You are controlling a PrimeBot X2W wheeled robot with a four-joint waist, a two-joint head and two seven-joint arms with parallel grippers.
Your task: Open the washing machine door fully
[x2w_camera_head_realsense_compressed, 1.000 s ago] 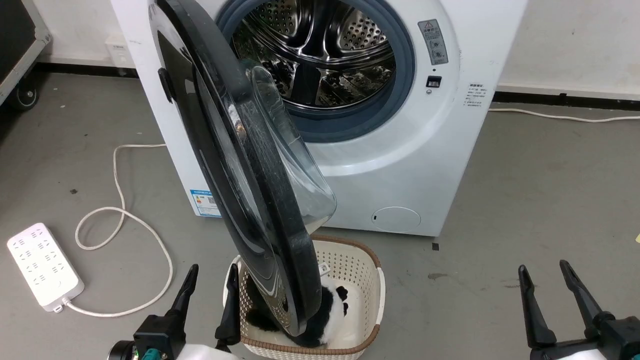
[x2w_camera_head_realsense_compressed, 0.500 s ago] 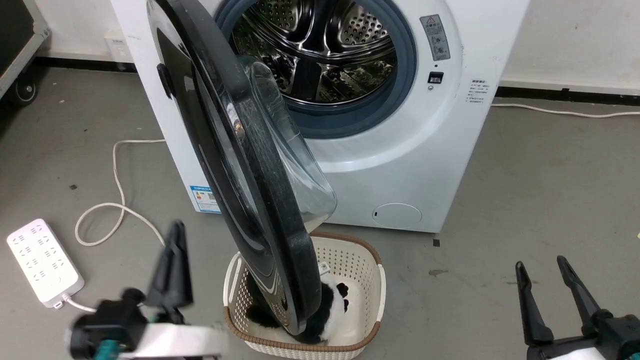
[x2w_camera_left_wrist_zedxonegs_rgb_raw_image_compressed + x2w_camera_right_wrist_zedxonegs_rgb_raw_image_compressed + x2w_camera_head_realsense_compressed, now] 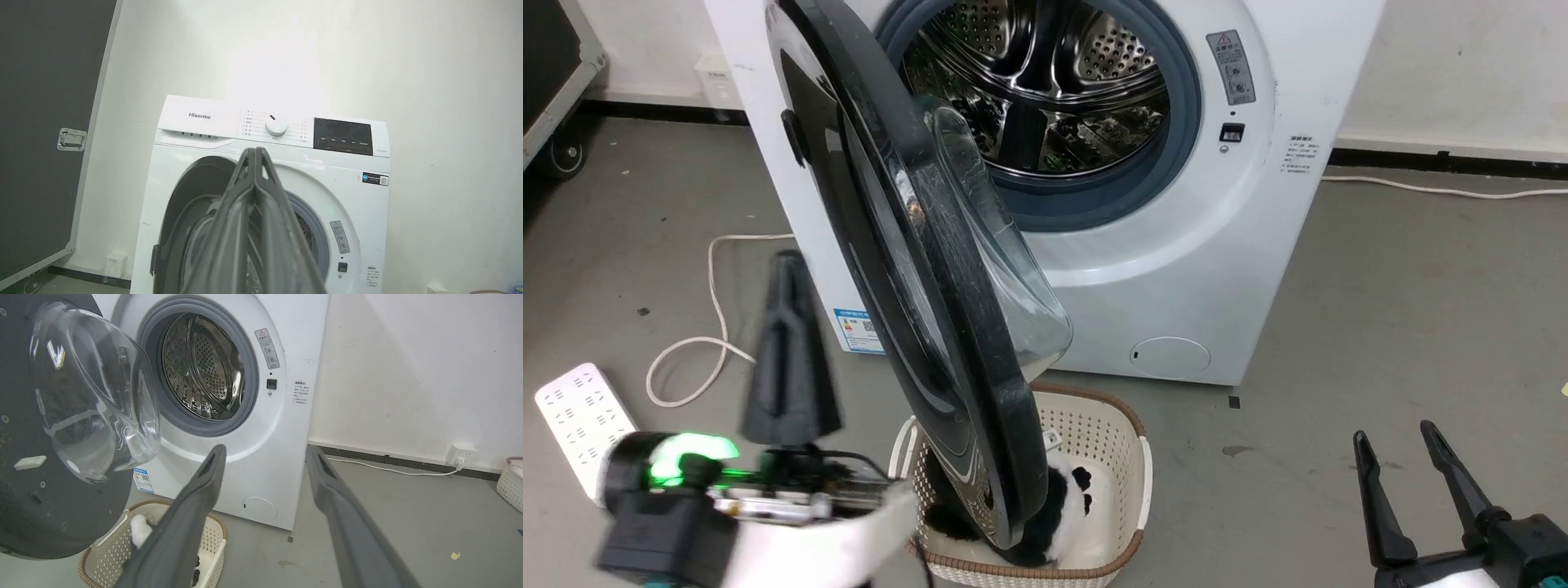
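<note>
at the far left the white power strip (image 3: 572, 404) lay on the grey floor, partly hidden by the left arm. just beside it came the change. the left gripper (image 3: 786, 273) had sat low by the basket a second earlier with its fingers apart. now it had lifted and rolled, and its two dark fingers were pressed together into a single blade with nothing between them. that blade pointed up the head view toward the machine, near the door's outer face but not touching it. the pale forearm came in from the bottom edge, and a green light glowed at the wrist.

the washing machine door (image 3: 874, 269) had not moved. it stood roughly half open, edge-on to the head camera and hinged at the machine's left. its glass bowl faced the steel drum (image 3: 1045, 90), and its lower rim hung over the white basket (image 3: 1094, 425).

so the task looked only part done. i judged the closed fingers were meant as one prod or hook. they would have to reach the rim or the glass side to swing the door further left.

at the far right the right gripper (image 3: 1393, 433) stayed low, fingers up and spread wide. it was empty and well apart from the door.
</note>
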